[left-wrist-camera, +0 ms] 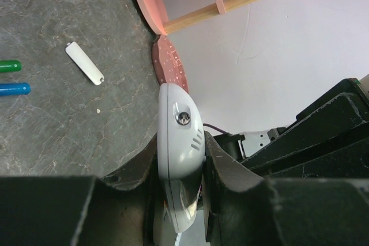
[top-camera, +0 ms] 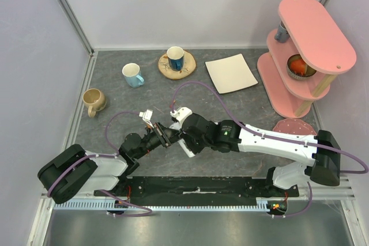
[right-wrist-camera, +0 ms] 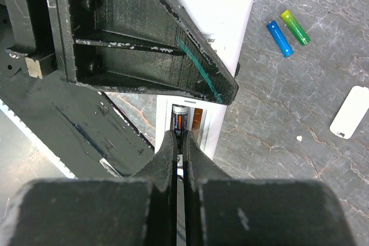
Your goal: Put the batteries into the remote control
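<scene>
The remote (left-wrist-camera: 180, 136) is being pinched by the left gripper (left-wrist-camera: 180, 156) mid-table, well apart from the walls (top-camera: 69, 21). One battery (right-wrist-camera: 180, 120) is being cradled in its open bay, just beyond the right gripper's (right-wrist-camera: 179, 142) pressed-together tips. A blue battery (right-wrist-camera: 280, 37), green battery (right-wrist-camera: 295, 26) and cover (right-wrist-camera: 350, 112) are lying loose nearby.

A grey, stone-veined tabletop (top-camera: 115, 93) fills the middle of the top view, boxed in by pale lilac-white walls (top-camera: 173, 4) at 12, 9 and 3 o'clock. Slim aluminium posts (top-camera: 68, 11) slant up from the far corners at 11 and 1 o'clock. A pink three-tier shelf unit (top-camera: 305, 50) with pale wooden dowels stands at 2 o'clock. The light is soft and even, the shadows faint
</scene>
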